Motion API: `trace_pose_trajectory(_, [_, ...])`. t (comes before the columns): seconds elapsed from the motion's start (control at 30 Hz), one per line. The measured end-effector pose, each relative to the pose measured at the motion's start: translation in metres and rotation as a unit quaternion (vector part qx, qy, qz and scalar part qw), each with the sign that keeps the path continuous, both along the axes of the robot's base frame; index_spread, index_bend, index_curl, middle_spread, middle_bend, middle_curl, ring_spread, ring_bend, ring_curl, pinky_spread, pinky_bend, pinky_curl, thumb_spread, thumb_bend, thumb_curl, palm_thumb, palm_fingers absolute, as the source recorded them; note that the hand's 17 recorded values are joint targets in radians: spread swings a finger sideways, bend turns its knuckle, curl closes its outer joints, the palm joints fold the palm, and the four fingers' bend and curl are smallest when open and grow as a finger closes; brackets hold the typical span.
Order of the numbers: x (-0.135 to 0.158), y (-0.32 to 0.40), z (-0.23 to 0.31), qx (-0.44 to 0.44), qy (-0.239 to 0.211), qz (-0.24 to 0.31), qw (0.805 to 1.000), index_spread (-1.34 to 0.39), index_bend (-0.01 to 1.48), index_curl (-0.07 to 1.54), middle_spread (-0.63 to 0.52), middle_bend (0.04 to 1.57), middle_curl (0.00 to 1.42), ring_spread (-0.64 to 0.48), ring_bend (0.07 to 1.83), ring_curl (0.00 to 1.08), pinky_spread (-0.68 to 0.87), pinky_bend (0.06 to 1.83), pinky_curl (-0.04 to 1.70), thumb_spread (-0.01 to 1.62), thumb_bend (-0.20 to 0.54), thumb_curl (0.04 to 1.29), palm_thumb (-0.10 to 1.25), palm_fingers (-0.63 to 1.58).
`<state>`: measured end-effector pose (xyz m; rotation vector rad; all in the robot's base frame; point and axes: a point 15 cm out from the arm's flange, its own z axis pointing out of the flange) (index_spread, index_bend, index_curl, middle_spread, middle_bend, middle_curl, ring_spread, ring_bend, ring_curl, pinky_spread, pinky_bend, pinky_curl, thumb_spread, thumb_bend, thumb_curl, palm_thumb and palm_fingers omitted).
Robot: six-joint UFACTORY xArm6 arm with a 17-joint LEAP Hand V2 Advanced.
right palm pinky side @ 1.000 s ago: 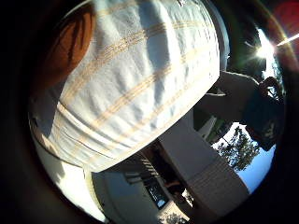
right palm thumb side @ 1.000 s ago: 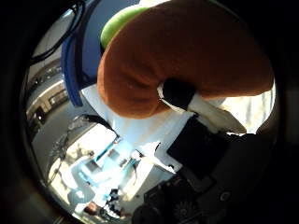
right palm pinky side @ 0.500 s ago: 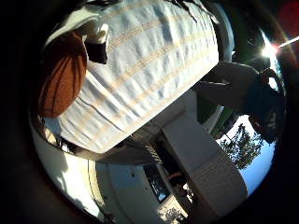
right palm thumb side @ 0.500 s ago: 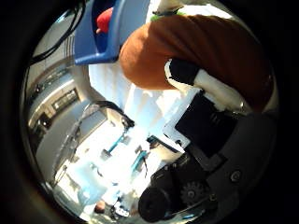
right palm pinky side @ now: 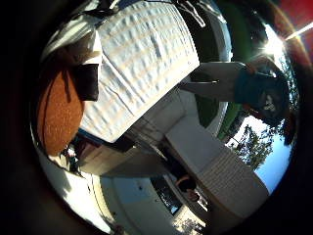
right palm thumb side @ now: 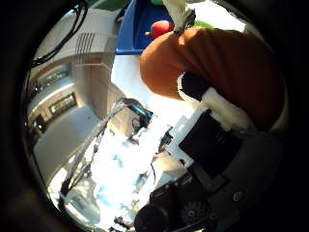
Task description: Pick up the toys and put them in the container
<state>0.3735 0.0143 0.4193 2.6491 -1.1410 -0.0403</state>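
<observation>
My hand (right palm thumb side: 214,145) is shut on an orange toy (right palm thumb side: 227,63), with a white and black finger (right palm thumb side: 214,95) curled across it. The toy fills much of the right thumb side palm view, close to the palm. Beyond it is the blue container (right palm thumb side: 133,37) with a red toy (right palm thumb side: 159,29) in it. In the right little finger side palm view the orange toy (right palm pinky side: 59,116) shows beside a finger (right palm pinky side: 83,70), held above a white striped cloth (right palm pinky side: 147,54) that covers the table.
The table's edge (right palm pinky side: 137,132) drops off below the cloth. A person in pale trousers and a teal shirt stands beside the table. Room fittings and bright light (right palm thumb side: 106,164) lie far off.
The cloth has shrunk and slid off in the little finger side view, so the hand has risen from the table with the orange toy. The red toy has come into view.
</observation>
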Motion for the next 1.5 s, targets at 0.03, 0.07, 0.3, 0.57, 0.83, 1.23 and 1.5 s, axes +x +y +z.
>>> trace_pose_trajectory(0.03, [0.003, 0.011, 0.008, 0.014, -0.012, -0.004, 1.000, -0.97, 0.46, 1.07, -0.22, 1.27, 1.05, -0.11, 1.48, 0.83, 0.19, 1.41, 0.95, 1.14, -0.012, 0.71, 0.99, 0.81])
trace_pose_trajectory(0.07, [0.007, 0.023, 0.016, 0.030, -0.026, -0.013, 0.999, -0.97, 0.47, 1.10, -0.21, 1.28, 1.05, -0.11, 1.49, 0.83, 0.19, 1.42, 0.96, 1.14, -0.014, 0.72, 0.98, 0.80])
trace_pose_trajectory(0.3, [0.054, 0.115, 0.011, 0.089, -0.066, -0.024, 0.994, -1.00, 0.48, 1.22, -0.21, 1.31, 1.06, -0.11, 1.52, 0.83, 0.18, 1.44, 1.00, 1.14, -0.012, 0.75, 0.97, 0.77])
trace_pose_trajectory(0.57, [0.129, 0.178, -0.066, 0.124, -0.088, -0.067, 0.986, -1.01, 0.48, 1.31, -0.21, 1.32, 1.06, -0.10, 1.55, 0.83, 0.17, 1.42, 1.02, 1.15, -0.033, 0.73, 0.89, 0.71])
trace_pose_trajectory(0.83, [0.147, 0.191, -0.145, 0.110, -0.044, -0.095, 0.988, -0.85, 0.32, 1.19, -0.10, 0.67, 0.77, 0.11, 1.11, 0.67, 0.29, 1.21, 0.94, 1.17, -0.044, 0.60, 0.76, -0.14])
trace_pose_trajectory(1.23, [0.129, 0.200, -0.141, 0.140, -0.004, -0.103, 0.985, -0.53, 0.08, 0.63, 0.10, 0.14, 0.40, 0.32, 0.53, 0.34, 0.50, 0.90, 0.64, 1.14, -0.025, 0.50, 0.75, -0.17])
trace_pose_trajectory(1.5, [0.101, 0.199, -0.076, 0.159, -0.020, -0.088, 0.983, -0.47, 0.13, 0.45, 0.11, 0.13, 0.32, 0.34, 0.48, 0.32, 0.53, 0.84, 0.56, 1.12, -0.028, 0.47, 0.77, -0.12])
